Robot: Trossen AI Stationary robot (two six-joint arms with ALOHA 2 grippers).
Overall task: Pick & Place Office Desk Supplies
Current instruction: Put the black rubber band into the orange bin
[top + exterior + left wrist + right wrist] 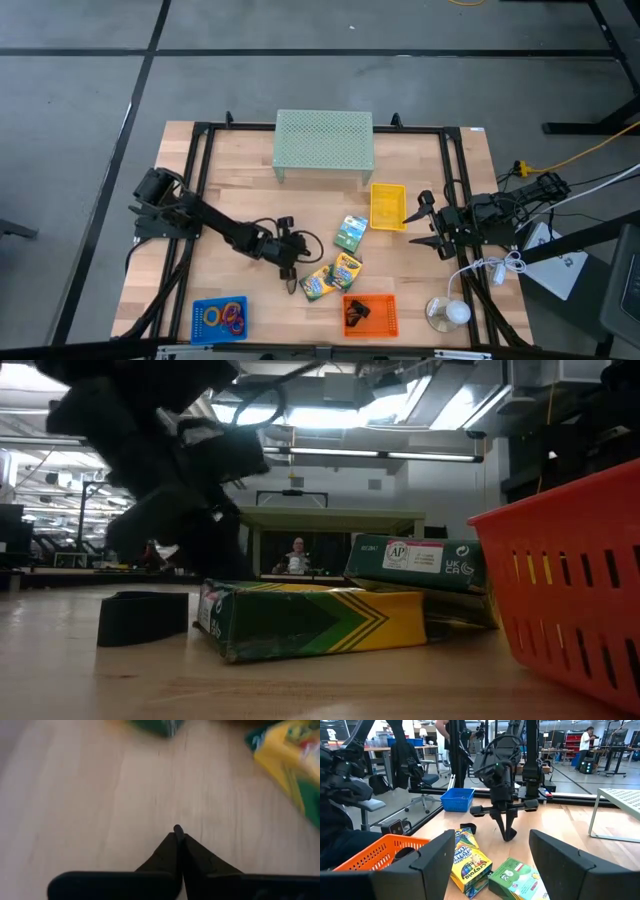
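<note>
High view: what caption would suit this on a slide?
Left gripper, fingers shut, beside green-and-yellow crayon boxes; right gripper open near the yellow basket.

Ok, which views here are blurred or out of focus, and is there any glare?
Left wrist view: the crayon boxes are smeared, while the shut left pincer is fairly crisp. Low view: the near orange basket and the dark arm overhead are soft, and ceiling lights glare behind. High and right wrist views are sharp.
</note>
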